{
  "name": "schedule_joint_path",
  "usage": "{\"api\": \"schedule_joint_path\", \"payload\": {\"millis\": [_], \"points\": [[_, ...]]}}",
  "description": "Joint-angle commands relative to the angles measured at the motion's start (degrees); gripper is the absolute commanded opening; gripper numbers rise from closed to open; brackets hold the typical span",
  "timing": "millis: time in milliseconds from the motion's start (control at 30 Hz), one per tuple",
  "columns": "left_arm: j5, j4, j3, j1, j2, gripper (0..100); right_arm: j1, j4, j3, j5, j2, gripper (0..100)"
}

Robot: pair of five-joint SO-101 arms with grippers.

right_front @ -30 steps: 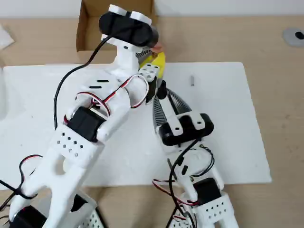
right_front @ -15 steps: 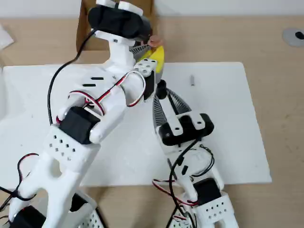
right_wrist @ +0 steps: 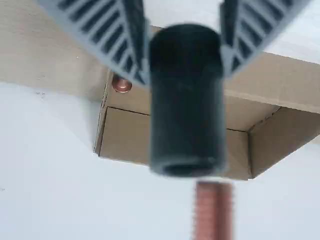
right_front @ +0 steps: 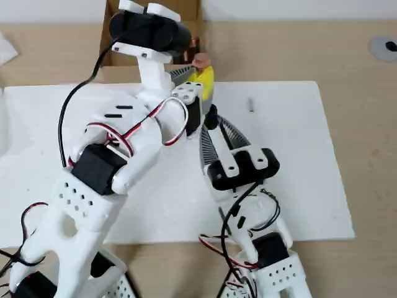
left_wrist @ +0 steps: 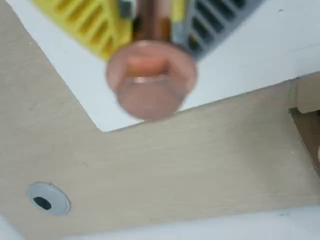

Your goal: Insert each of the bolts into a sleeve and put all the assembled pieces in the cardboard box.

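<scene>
The left gripper is clamped on the shank of the copper bolt, near the cardboard box. The right gripper is clamped across the black sleeve, whose bore sits close to the bolt's threaded tip. Both parts appear rigid and light, the sleeve smooth and the bolt threaded: hold the bolt behind its head and the sleeve mid-body, leaving the bore clear.

At twelve o'clock the left arm hides most of the cardboard box; the bolt head is blurred.
</scene>
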Motion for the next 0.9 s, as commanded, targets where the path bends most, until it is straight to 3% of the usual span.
{"api": "schedule_joint_path", "payload": {"millis": [0, 867], "points": [[0.00, -1.67, -2.29, 0.70, -2.42, 0, -0.75, 0.26, -0.13, -0.62, -6.02, 0.9], [-1.41, -9.67, 6.07, 0.79, -1.89, 0, -0.84, 1.05, -0.13, -0.62, -6.37, 0.9]]}}
